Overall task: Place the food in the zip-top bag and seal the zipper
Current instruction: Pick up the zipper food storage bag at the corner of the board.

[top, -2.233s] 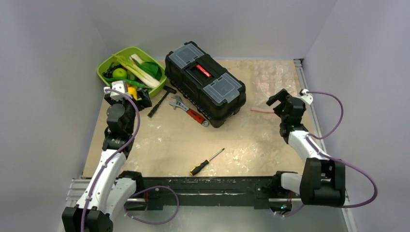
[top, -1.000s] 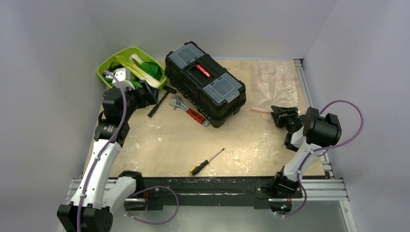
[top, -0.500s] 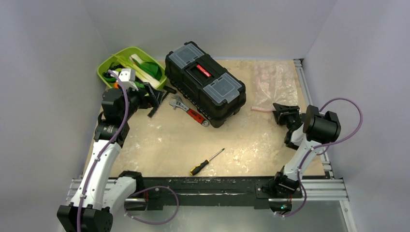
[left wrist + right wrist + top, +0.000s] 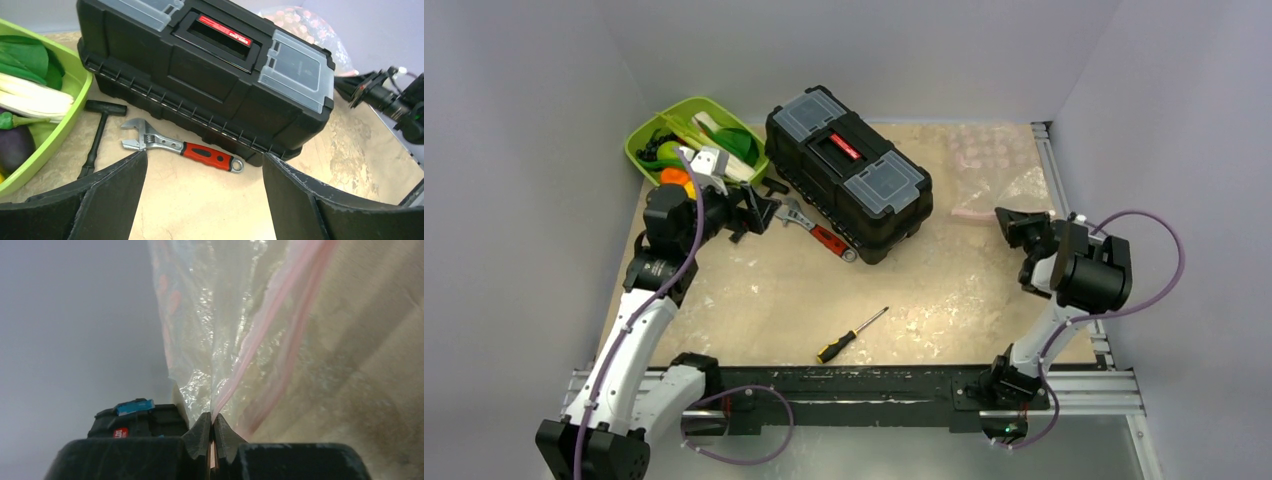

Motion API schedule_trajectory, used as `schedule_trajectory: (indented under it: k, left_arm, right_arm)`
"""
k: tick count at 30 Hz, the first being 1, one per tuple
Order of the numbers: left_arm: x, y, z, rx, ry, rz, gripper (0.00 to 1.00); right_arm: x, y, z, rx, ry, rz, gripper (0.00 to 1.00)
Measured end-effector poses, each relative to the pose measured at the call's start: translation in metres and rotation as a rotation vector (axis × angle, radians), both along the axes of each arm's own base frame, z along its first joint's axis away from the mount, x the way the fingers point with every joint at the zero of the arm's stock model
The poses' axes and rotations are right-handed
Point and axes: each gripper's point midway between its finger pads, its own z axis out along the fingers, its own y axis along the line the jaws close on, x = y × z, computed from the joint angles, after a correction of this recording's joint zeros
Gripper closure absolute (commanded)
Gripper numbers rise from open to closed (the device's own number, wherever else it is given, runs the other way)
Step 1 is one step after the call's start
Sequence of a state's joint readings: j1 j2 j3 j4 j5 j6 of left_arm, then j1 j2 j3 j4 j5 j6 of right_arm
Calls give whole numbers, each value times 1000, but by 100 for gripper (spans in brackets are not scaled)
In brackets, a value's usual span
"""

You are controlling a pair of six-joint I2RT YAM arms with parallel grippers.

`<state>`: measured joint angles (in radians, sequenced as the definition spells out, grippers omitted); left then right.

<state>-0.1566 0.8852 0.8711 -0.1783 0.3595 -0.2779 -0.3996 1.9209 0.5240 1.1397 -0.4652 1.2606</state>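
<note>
The clear zip-top bag (image 4: 999, 170) lies at the back right of the table, and its pink zipper (image 4: 972, 214) runs along the near edge. My right gripper (image 4: 1010, 222) is shut on that mouth edge. In the right wrist view the zipper (image 4: 280, 325) runs straight into the closed tips of the gripper (image 4: 212, 427), and the bag (image 4: 220, 310) hangs crumpled beyond. The food (image 4: 709, 138) sits in the lime-green tray (image 4: 646, 132): leek stalks (image 4: 30, 100), an eggplant (image 4: 12, 147) and green leaves. My left gripper (image 4: 759, 212) is open and empty just right of the tray, above the table, with its fingers (image 4: 115, 192) spread wide.
A black toolbox (image 4: 849, 170) stands between the tray and the bag. An adjustable wrench with a red handle (image 4: 819, 232) and a black T-handled tool (image 4: 97, 135) lie by its near-left side. A screwdriver (image 4: 852, 335) lies near the front edge.
The right gripper has closed on the bag's zipper edge and the bag has shifted and bunched up. The left gripper has swung right, away from the tray and toward the wrench.
</note>
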Motion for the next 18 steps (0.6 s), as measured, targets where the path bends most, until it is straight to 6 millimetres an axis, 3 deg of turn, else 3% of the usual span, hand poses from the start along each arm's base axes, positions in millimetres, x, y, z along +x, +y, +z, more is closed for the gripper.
schedule_trajectory:
  k: [3,9,14,18]
  left_arm:
    - [-4,-7,0,13,-5,-25,16]
    - [-12,-17,0,35,-16,-61,16]
    - [-18,-28,-4,35,0,-96,16]
    - [-29,-35,-5,-15,50,-118,16]
  right_arm:
    - [-1,-2,28,-74,-24,5,100]
    - [-18,6,108,-283,-90,3,100]
    - [-30,37,216,-511,-216,28,100]
    - [-46,75,294,-637,-327,93,100]
